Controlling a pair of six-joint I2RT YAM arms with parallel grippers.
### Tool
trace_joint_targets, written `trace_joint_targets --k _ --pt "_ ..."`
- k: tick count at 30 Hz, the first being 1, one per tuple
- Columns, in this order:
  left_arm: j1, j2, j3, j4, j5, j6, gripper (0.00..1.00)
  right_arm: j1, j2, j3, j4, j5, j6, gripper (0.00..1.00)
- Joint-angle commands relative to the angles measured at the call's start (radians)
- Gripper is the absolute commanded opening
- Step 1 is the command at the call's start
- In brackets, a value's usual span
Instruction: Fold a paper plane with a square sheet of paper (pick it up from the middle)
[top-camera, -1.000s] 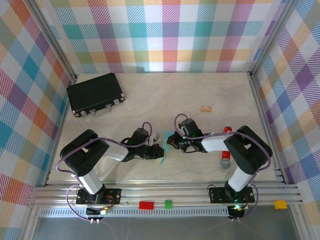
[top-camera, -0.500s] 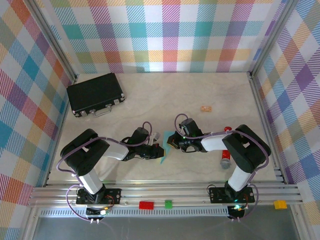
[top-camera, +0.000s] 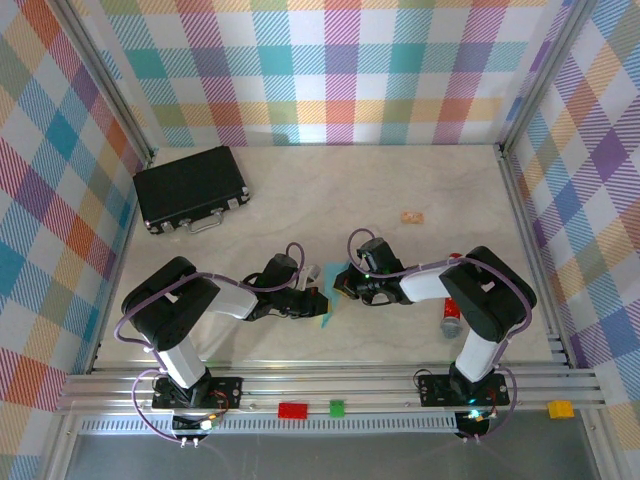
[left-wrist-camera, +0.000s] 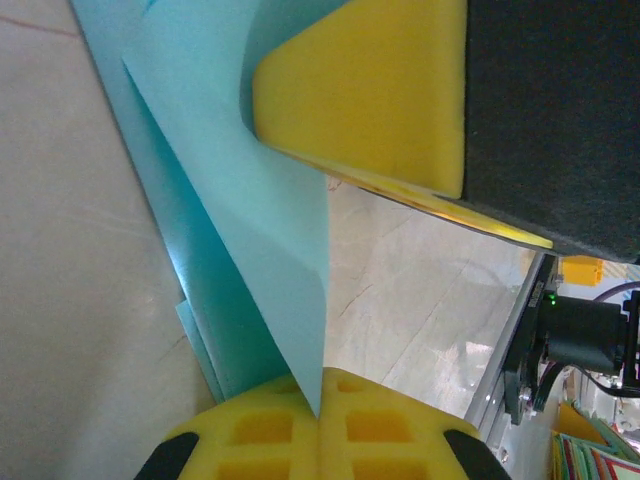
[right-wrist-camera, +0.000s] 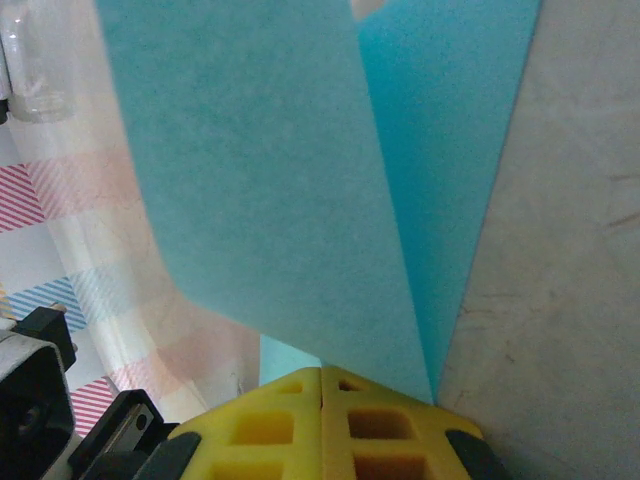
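Observation:
The light turquoise-blue sheet of paper (top-camera: 331, 301) is folded into layers and held off the table between both grippers at the middle. My left gripper (top-camera: 317, 299) is shut on its left side. In the left wrist view its yellow pads (left-wrist-camera: 260, 430) pinch a pointed fold of the paper (left-wrist-camera: 265, 220), and the right gripper's yellow pad (left-wrist-camera: 370, 90) shows above. My right gripper (top-camera: 347, 285) is shut on the paper's right side. In the right wrist view the layered sheet (right-wrist-camera: 270, 170) runs down into the closed pads (right-wrist-camera: 390, 425).
A black case (top-camera: 190, 187) lies at the back left. A small tan scrap (top-camera: 412, 216) sits right of centre, further back. A red bottle with a clear end lies by the right arm. Red (top-camera: 293, 409), green (top-camera: 336, 407) and yellow (top-camera: 560, 408) blocks sit on the front rail.
The right arm's elbow has crept slightly to the left. Both grippers keep their hold on the paper at the same spot.

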Motion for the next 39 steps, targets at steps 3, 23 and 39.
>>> trace_joint_targets --k 3,23,39 --pt "0.025 -0.030 -0.049 -0.220 -0.059 0.044 0.15 -0.004 0.024 -0.035 -0.078 0.041 -0.015 0.03" --pt "0.027 -0.179 -0.038 -0.114 0.028 -0.083 0.38 0.003 0.056 -0.045 -0.067 0.047 -0.004 0.02" --pt "0.041 -0.076 -0.028 0.026 0.071 -0.186 0.13 0.006 0.064 -0.054 -0.064 0.050 0.002 0.02"
